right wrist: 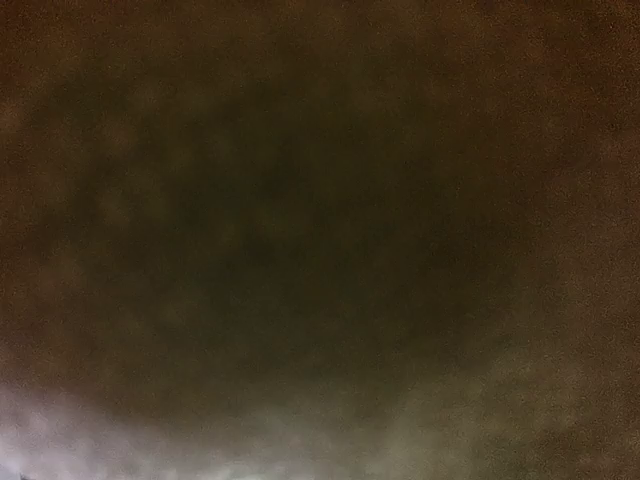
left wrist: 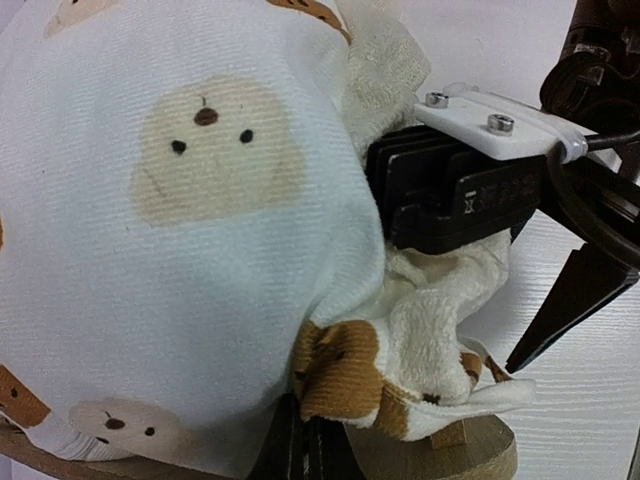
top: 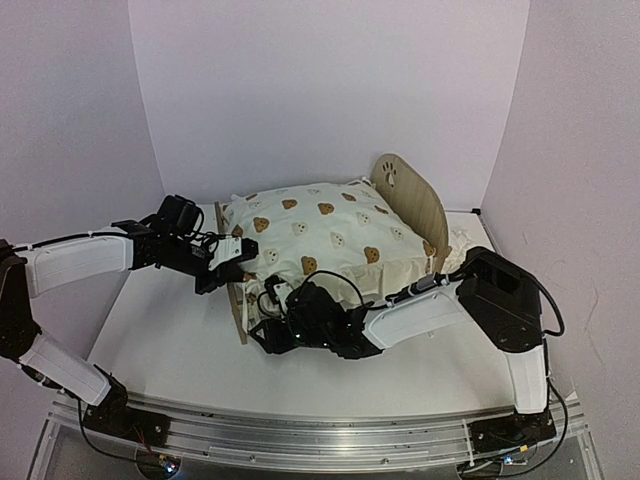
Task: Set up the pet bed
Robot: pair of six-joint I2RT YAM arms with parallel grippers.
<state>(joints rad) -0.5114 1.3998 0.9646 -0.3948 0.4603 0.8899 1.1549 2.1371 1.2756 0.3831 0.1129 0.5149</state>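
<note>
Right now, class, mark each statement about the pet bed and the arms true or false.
1. The duvet has a bear print. True.
2. The bed frame is bare. False: the duvet lies on it.
3. One end board bears a paw mark. True.
4. Both arms are clear of the bed. False: the left gripper and the right gripper reach it.
5. The right wrist view is sharp. False: it is dark and blurred.

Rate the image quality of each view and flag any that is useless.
Top external: evenly lit and sharp, with soft shadows on the table. Left wrist: the bear print on the duvet is in focus, and the table beyond it is glaring pale. Right wrist: useless, a dark brown blur with pale haze along the bottom.
</note>
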